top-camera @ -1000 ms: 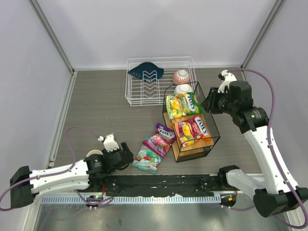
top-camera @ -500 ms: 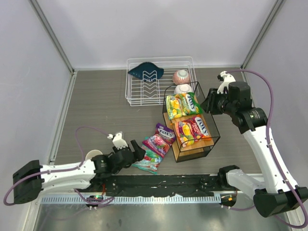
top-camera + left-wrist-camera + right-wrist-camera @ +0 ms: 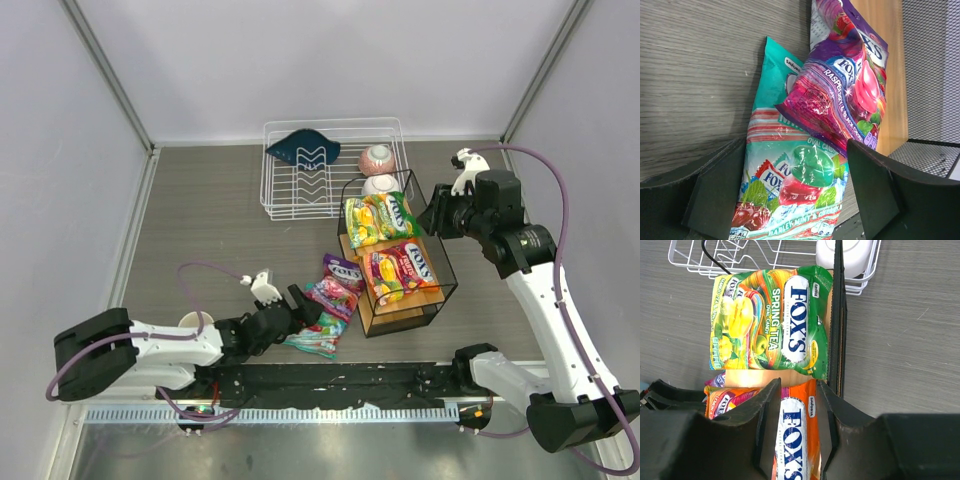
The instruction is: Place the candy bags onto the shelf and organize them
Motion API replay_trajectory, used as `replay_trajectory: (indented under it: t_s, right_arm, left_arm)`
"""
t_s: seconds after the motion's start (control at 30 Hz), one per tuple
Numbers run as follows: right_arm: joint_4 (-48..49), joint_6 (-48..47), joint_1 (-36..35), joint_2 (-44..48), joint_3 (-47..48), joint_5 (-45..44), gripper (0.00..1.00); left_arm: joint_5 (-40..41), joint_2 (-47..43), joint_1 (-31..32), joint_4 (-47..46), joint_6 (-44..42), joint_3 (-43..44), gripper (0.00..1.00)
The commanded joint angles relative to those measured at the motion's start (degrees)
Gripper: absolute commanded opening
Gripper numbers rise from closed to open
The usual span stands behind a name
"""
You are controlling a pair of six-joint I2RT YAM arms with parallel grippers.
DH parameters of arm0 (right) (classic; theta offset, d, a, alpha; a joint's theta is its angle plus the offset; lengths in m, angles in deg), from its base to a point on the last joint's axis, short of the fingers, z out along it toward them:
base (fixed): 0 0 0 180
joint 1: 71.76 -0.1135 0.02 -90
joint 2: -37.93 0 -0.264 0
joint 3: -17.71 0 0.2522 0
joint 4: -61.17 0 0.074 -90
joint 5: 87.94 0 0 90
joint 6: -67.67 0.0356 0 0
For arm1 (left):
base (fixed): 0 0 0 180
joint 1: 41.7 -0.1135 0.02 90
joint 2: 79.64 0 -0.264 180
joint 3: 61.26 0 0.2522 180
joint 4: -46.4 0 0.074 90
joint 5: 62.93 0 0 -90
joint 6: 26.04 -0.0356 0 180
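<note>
Two candy bags lie on the table left of the shelf (image 3: 440, 290). The purple bag (image 3: 336, 287) overlaps the top of the teal bag (image 3: 312, 338). My left gripper (image 3: 308, 312) is low over them and open. In the left wrist view its fingers (image 3: 715, 195) stand on either side of the teal bag (image 3: 790, 180), below the purple one (image 3: 845, 85). The green bag (image 3: 380, 218) and the orange bag (image 3: 400, 272) lie on the shelf. My right gripper (image 3: 438, 213) hovers open above the shelf's right side. Below it lie the orange bag (image 3: 795, 440) and the green bag (image 3: 775, 320).
A white wire dish rack (image 3: 300, 200) stands behind the shelf, holding a dark blue item (image 3: 303, 148), a pink bowl (image 3: 377, 158) and a white bowl (image 3: 380, 185). A paper cup (image 3: 190, 320) sits beside my left arm. A black strip (image 3: 340, 380) runs along the near edge.
My left arm has swung right to the two bags on the table, and its jaws have widened around the teal one. The right arm has barely moved.
</note>
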Motion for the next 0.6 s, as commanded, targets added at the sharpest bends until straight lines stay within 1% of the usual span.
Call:
replay_trajectory:
  t_s: [0.0,0.13,0.3,0.43,0.57]
  right_arm:
    - [0.8,-0.9,-0.2,1.1,-0.2,-0.4,0.4]
    - [0.6,-1.1,-0.2,1.0,-0.3,-0.4,0.4]
    - [0.6,-1.1,-0.2,1.0,-0.3,-0.2,0.4]
    - [0.6,-1.2,-0.2,1.0,-0.2,-0.2,0.4]
    - [0.6,-1.2,-0.2,0.8,-0.3,0.0,0.4]
  left_arm:
    - [-0.5,2.2,0.2,-4.3,2.3,-1.9,0.86]
    - [0.4,2.3,0.2,-4.2,2.3,-1.9,0.85]
    - [3.0,0.6,0.2,-2.6,3.3,-2.7,0.81]
    - [5.9,-3.0,-0.2,1.3,5.4,-4.6,0.79]
    - [6.6,-9.2,-1.8,4.5,5.4,-5.7,0.78]
